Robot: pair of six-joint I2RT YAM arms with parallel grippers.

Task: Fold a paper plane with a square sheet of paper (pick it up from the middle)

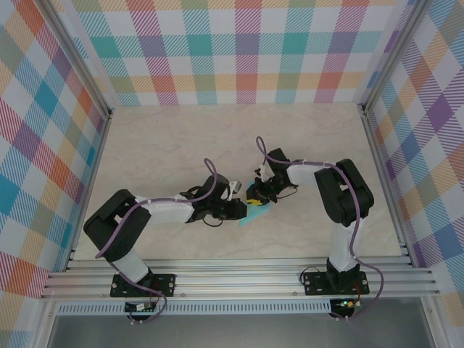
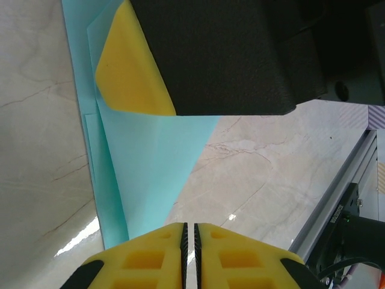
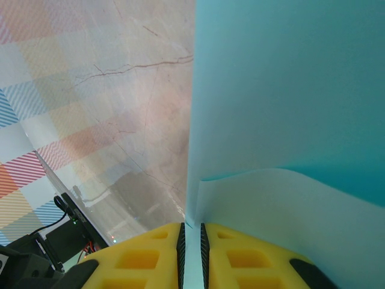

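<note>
**Both grippers meet at the folded blue paper**

The left gripper (image 2: 189, 226) has its yellow pads pressed nearly together. The paper (image 2: 150, 156) runs down to them, but whether it is caught between them cannot be told. The right gripper (image 3: 192, 227) is slightly open at the paper, and one edge of it goes straight into the slit between its pads. A folded flap curls just above them. From above, the two arms reach inward over the tabletop (image 1: 167, 145). The paper sits between their tips, about midway between the left and right edges and nearer the near edge than the far one.
</note>
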